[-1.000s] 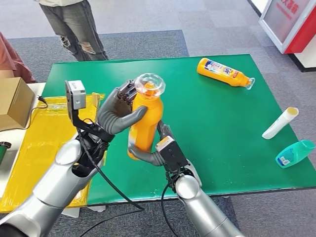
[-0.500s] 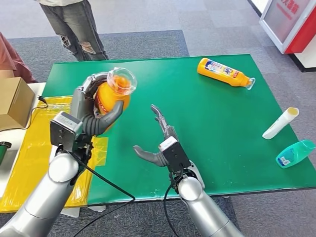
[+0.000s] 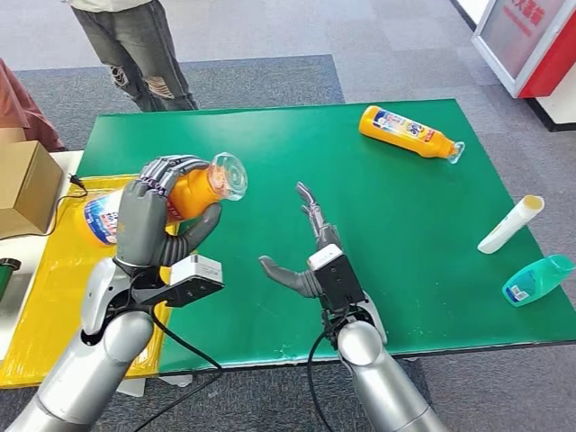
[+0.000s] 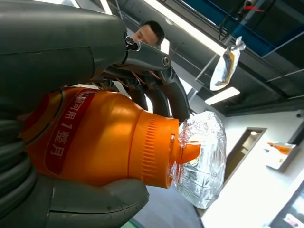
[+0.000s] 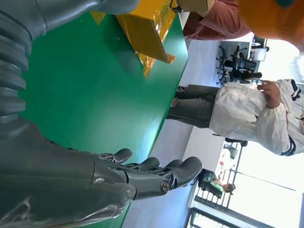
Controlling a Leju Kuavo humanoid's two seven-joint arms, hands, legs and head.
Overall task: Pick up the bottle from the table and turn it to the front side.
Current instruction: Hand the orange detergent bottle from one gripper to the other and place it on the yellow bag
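My left hand [image 3: 153, 216] grips an orange bottle [image 3: 184, 193] with a clear cap, holding it on its side above the left part of the green table [image 3: 408, 234]. The cap points right and the white-and-blue label end points left, over the yellow bag. In the left wrist view the orange bottle [image 4: 107, 137] lies across my left hand [image 4: 71, 52], with fingers and thumb wrapped around it. My right hand [image 3: 309, 256] hovers over the table's front middle, open, fingers spread and holding nothing. The right wrist view has my right hand [image 5: 107, 180] above green table [image 5: 90, 90].
A second orange bottle [image 3: 408, 131] lies at the table's far right. A white tube [image 3: 510, 223] and a teal bottle [image 3: 538, 279] lie at the right edge. A yellow bag [image 3: 75, 261] and a cardboard box [image 3: 26, 184] sit left. A person [image 3: 132, 45] stands beyond the table.
My left hand took the bottle away to the left and tipped it from upright to lying sideways. My right hand let go of it and stays open over the table.
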